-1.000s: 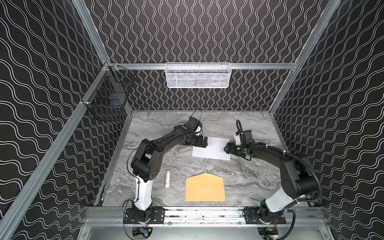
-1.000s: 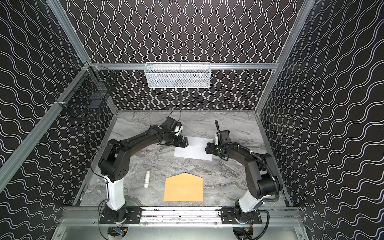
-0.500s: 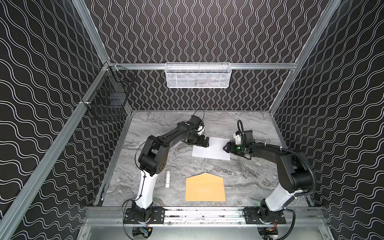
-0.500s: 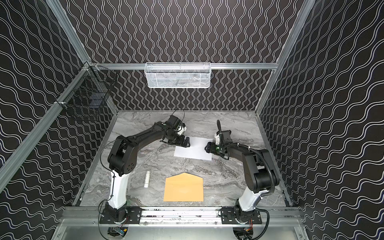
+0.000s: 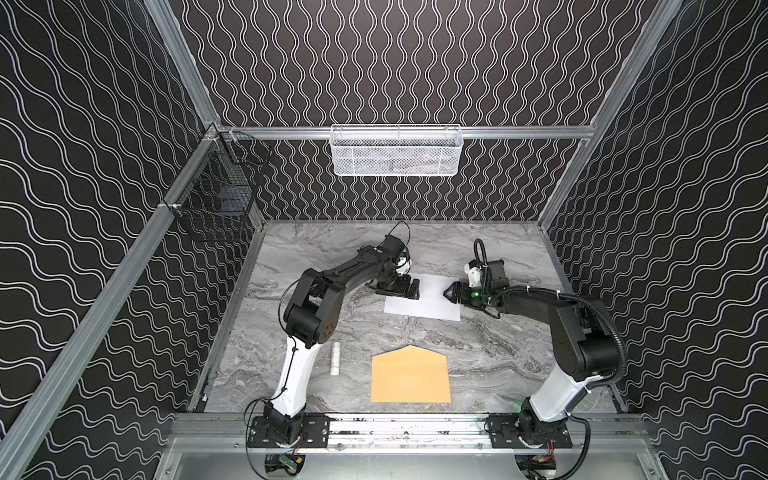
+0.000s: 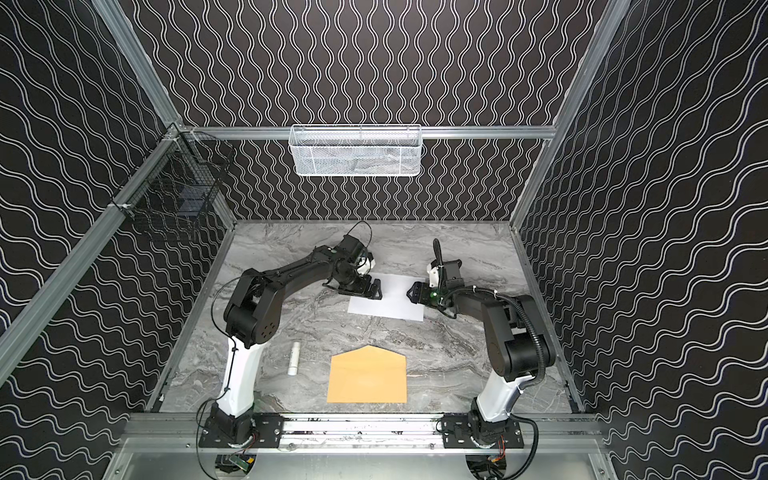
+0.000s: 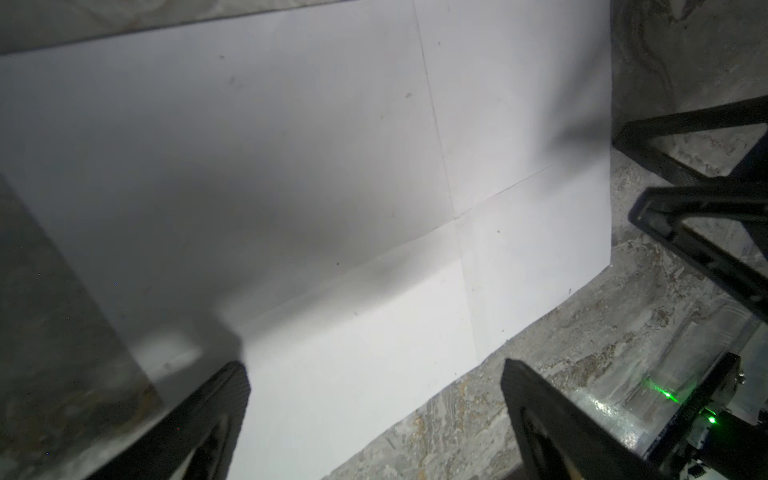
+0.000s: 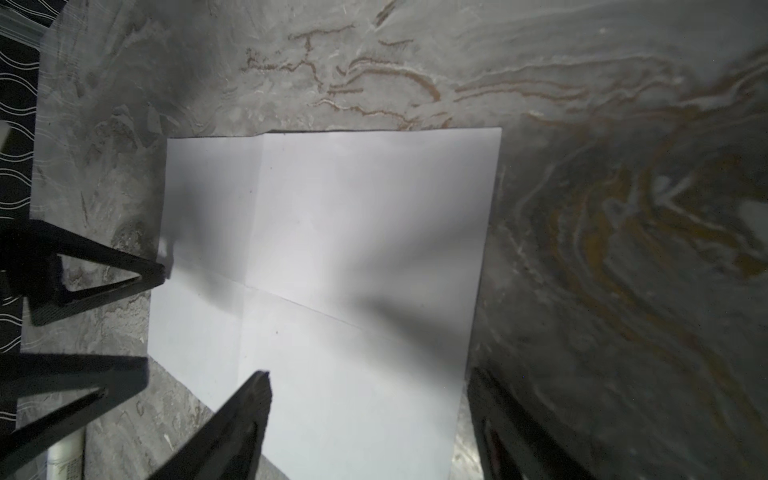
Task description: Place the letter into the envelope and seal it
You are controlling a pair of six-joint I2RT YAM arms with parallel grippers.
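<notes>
On the marble table the letter lies flat, not yet in the unsealed envelope, and my left gripper and right gripper wait at its ends, jaws spread, seemingly holding nothing.

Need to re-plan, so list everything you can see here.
letter: one, white, flat on the table, mid-back
envelope: one, tan, flap open, near the front
tube: one, white, lying left of the envelope
mesh basket: one, white, on the back rail
wire basket: one, black, on the left rail
table: one, grey marbled, the work surface
left gripper: one, black, open, at the letter's left edge
right gripper: one, black, open, at the letter's right edge
</notes>
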